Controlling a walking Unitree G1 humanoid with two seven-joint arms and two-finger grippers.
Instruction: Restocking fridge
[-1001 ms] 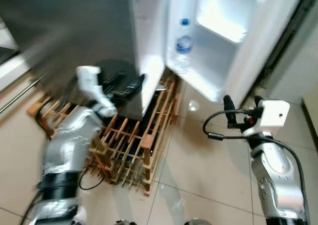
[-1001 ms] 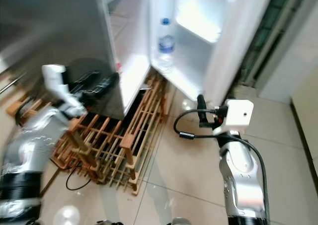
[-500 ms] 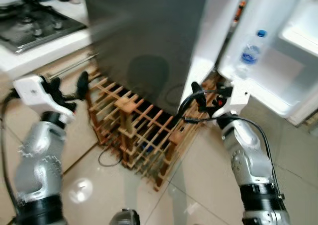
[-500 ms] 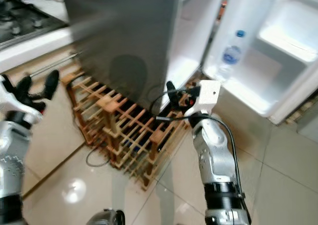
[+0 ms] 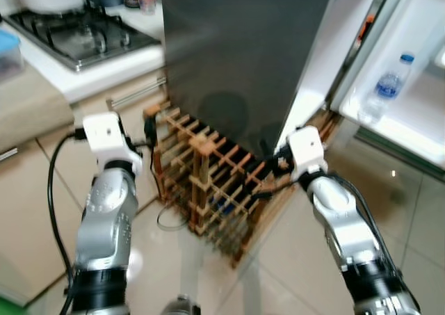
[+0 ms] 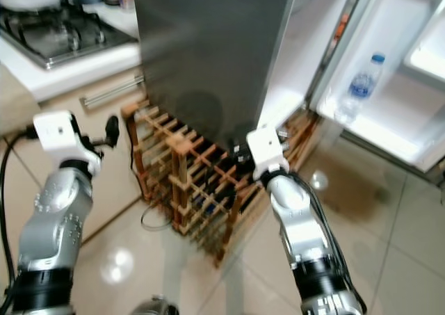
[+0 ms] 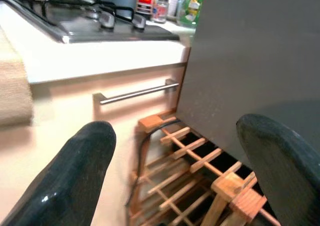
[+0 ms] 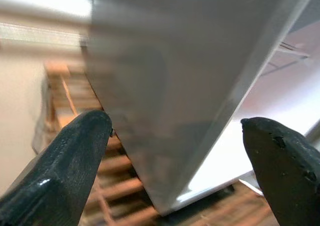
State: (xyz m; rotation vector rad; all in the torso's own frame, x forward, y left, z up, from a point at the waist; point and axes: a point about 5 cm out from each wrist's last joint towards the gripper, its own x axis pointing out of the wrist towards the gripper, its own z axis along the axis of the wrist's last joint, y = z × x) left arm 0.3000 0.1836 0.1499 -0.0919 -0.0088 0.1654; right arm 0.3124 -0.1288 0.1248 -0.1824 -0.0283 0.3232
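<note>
A grey fridge (image 6: 208, 44) with its door (image 6: 410, 71) opened, a water bottle (image 6: 360, 85) shelved in the door, a wooden rack (image 6: 188, 183) beneath, and a stove (image 6: 52, 33) are shown.

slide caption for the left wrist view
Open left gripper facing a wooden rack beside the dark fridge side.

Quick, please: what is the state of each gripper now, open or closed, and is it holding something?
Left gripper: open, holding nothing, in front of the wooden rack.
Right gripper: open, holding nothing, facing the fridge corner.
</note>
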